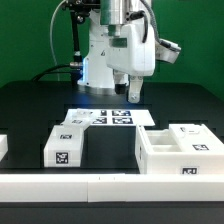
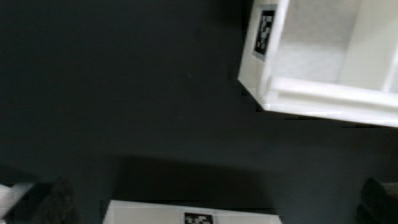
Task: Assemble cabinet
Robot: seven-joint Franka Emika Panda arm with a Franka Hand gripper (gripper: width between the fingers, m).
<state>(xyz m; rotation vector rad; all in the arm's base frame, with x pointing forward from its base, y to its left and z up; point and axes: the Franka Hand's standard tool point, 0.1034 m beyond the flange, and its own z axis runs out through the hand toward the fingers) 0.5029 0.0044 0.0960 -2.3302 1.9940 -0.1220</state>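
Note:
The cabinet box [image 1: 180, 150] is a white open box with an inner divider and tags. It stands at the front of the exterior view's right. In the wrist view, one of its corners [image 2: 329, 60] shows with a tag on its side wall. A white tagged block [image 1: 65, 147] lies at the front of the exterior view's left. My gripper [image 1: 127, 95] hangs above the black table, near the gap between both parts. It is open and empty [image 2: 205, 198], with one dark finger [image 2: 27, 205] at each side. A white tagged edge [image 2: 196, 212] lies below the fingers; it looks like the white tagged block.
A long white rail [image 1: 110, 186] runs along the front of the black table. Another white piece [image 1: 3, 148] shows at the exterior view's left edge. The robot base [image 1: 100, 55] stands behind the marker board.

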